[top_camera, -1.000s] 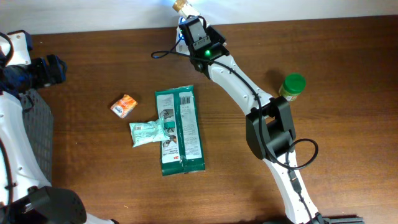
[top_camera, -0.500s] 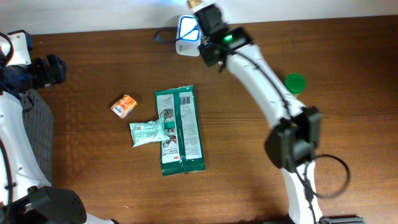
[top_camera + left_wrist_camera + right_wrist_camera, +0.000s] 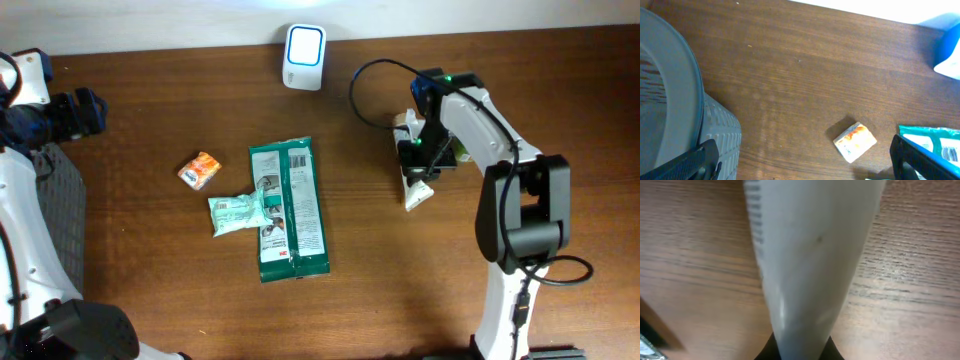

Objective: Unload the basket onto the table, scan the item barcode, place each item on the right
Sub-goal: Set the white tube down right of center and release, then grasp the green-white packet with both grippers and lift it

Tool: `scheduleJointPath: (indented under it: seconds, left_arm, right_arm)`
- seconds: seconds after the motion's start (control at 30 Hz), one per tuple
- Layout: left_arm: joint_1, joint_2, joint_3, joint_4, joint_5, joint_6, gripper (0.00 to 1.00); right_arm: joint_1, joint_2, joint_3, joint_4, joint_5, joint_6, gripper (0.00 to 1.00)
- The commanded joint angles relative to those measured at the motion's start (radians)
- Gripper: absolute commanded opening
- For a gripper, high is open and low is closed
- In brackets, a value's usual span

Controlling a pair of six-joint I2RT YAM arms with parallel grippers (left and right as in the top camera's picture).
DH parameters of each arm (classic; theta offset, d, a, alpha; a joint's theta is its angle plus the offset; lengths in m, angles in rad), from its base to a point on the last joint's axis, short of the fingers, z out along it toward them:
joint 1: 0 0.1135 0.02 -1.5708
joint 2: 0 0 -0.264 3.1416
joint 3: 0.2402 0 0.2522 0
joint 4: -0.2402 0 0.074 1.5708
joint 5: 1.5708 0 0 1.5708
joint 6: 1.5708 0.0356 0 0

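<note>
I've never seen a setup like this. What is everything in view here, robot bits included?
table: one, brown wood, under everything
green packet: one, dark green and white, centre
pale packet: one, light green, against green packet's left edge
small packet: one, orange and white, left of centre
scanner: one, white and blue, far edge
basket: one, grey, left edge
cable: one, black, looping by right arm
tube: one, white, held
left gripper: black, open, near basket
right gripper: shut on tube

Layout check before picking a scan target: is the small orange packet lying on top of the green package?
No, the orange packet lies on the table, apart from the green package.
</note>
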Motion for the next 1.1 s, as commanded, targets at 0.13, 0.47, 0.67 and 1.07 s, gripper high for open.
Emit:
scheduleJointPath:
  seconds: [0.13,0.47,0.67,1.07]
  left_arm:
    - [0.008,-0.004,0.014,0.002,0.000,-0.009,0.99]
    - [0.008,-0.004,0.014,0.002,0.000,-0.009,0.99]
    - [0.008,-0.004,0.014,0.002,0.000,-0.009,0.99]
    - [0.008,-0.004,0.014,0.077,0.400,-0.010,0.99]
  right_arm:
    - [-0.101,-0.018,-0.056,-0.021,0.016,0.008,0.04]
    - [-0.098,-0.035,0.304,-0.211,-0.135,-0.056,0.52]
    - [0.055,-0.033,0.259,-0.105,-0.346,-0.075,0.54]
    - [0.255,-0.033,-0.145,0.364,-0.443,0.061,0.40]
